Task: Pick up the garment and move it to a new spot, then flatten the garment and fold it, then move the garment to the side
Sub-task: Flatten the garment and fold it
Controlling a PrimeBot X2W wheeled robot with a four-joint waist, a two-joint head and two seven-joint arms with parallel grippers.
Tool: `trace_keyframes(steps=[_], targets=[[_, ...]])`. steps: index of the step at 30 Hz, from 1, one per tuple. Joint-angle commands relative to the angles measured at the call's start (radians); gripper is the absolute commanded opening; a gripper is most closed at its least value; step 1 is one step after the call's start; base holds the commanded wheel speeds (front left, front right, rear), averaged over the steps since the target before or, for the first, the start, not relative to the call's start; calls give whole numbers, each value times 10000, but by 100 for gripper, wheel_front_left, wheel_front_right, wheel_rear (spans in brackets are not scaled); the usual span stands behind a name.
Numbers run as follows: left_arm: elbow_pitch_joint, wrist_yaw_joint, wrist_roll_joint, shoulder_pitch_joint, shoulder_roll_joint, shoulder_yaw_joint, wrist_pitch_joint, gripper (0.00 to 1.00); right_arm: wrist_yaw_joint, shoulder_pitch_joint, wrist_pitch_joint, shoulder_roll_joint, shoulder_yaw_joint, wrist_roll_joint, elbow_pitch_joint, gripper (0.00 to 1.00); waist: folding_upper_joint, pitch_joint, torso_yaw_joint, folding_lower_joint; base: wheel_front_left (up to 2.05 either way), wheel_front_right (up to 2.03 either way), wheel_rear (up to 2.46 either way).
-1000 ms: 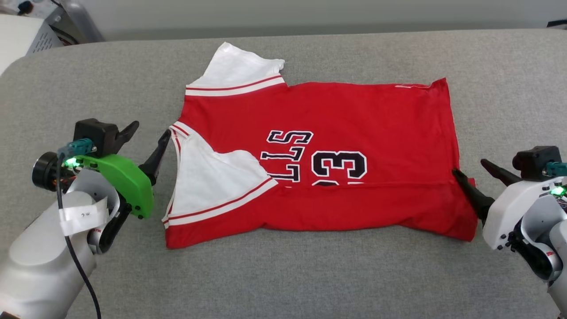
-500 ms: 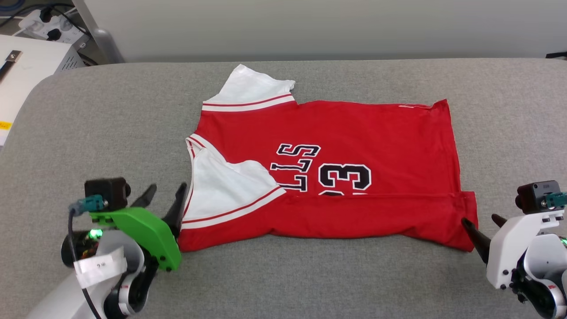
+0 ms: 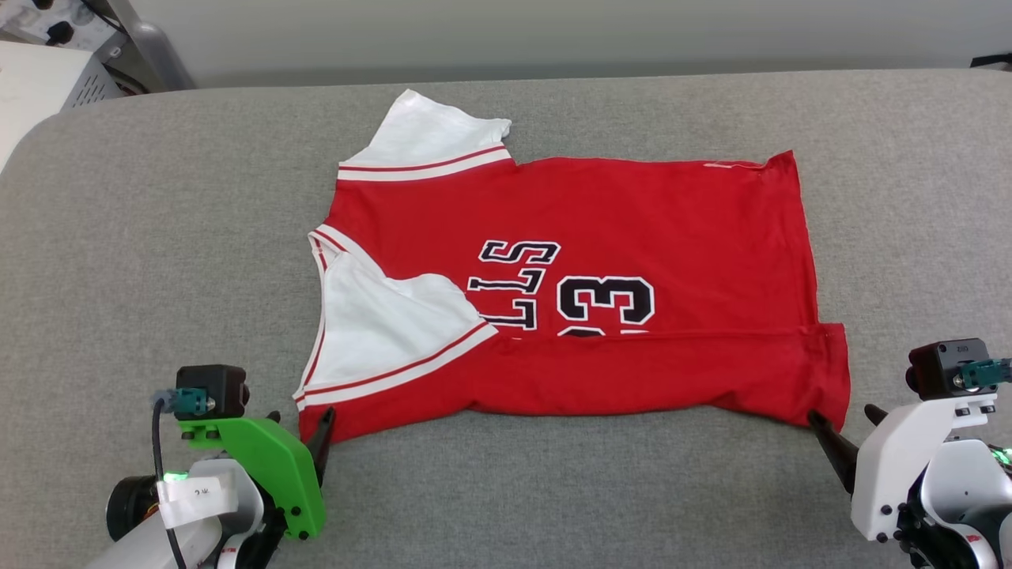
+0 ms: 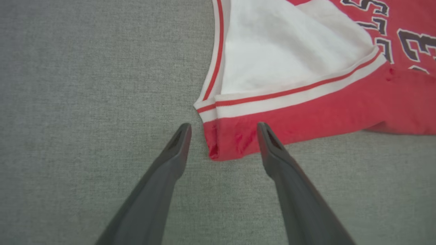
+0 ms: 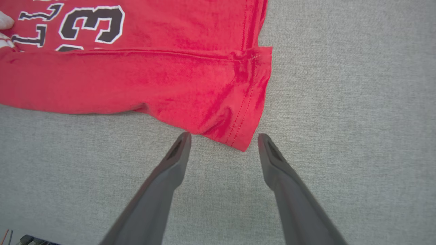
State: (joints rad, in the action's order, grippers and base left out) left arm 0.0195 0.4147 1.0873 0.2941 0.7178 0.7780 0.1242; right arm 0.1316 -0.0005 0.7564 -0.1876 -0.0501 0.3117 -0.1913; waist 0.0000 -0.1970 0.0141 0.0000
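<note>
left gripper [image 3: 300, 417] stands with its 2 fingers spread wide and nothing pinched. In the left wrist view they straddle the red lower-left corner of the garment [image 3: 632, 229]. right gripper [image 3: 841, 413] is spread and empty too, and in the right wrist view the stitched hem corner pokes down between its tips.

the garment lies across the middle of the head view on the grey cloth surface [image 3: 158, 237], neck to the left and hem to the right. its lower long edge is already turned up over the bottom of the lettering, and 1 white sleeve is laid inward. so this looks like the folding step, with 1 fold made and the 2 lower corners lined up for the next.

the next move calls for both grippers to sink to the cloth, close on all layers at their corners, and lift together so the edge carries evenly toward the top of the frame. a shallow bite could catch only the top layer.

the second sleeve sticks out at upper centre. a white vented box [image 3: 47, 79] sits in the upper-left corner, well apart, and nothing lies in the path.
</note>
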Motion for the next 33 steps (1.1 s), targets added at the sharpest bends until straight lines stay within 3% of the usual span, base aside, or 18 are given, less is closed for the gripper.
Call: trace_keyframes(steps=[1, 7, 15, 16, 18, 25, 33], targets=[[122, 90, -91, -49, -19, 13, 12, 100, -9, 103, 60, 54, 1, -87, -121, 100, 0, -148, 137, 0, 0, 0, 0], [830, 265, -176, 110, -128, 79, 120, 100, -9, 79, 79, 23, 47, -98, -341, 100, 0, -422, 331, 0, 0, 0, 0], [1824, -232, 157, 113, -457, 351, 605, 98, -9, 76, 100, -43, 43, -18, -459, 100, 0, -640, 435, 0, 0, 0, 0], [1939, -328, 204, 124, -502, 407, 707, 57, -9, 73, 106, -62, 11, -22, -464, 100, 0, -643, 423, 0, 0, 0, 0], [2046, -493, 247, 154, -566, 511, 856, 0, -9, 66, 129, -97, -67, -39, -464, 100, 0, -617, 366, 0, 0, 0, 0], [1817, -756, 155, 307, -625, 485, 609, 0, -9, -45, 151, -227, -315, -173, -383, 100, 0, -348, -4, 0, 0, 0, 0], [249, -433, -207, 454, -137, 206, 196, 0, -9, -373, -74, -263, -569, -611, 460, 100, 0, -222, -457, 0, 0, 0, 0]])
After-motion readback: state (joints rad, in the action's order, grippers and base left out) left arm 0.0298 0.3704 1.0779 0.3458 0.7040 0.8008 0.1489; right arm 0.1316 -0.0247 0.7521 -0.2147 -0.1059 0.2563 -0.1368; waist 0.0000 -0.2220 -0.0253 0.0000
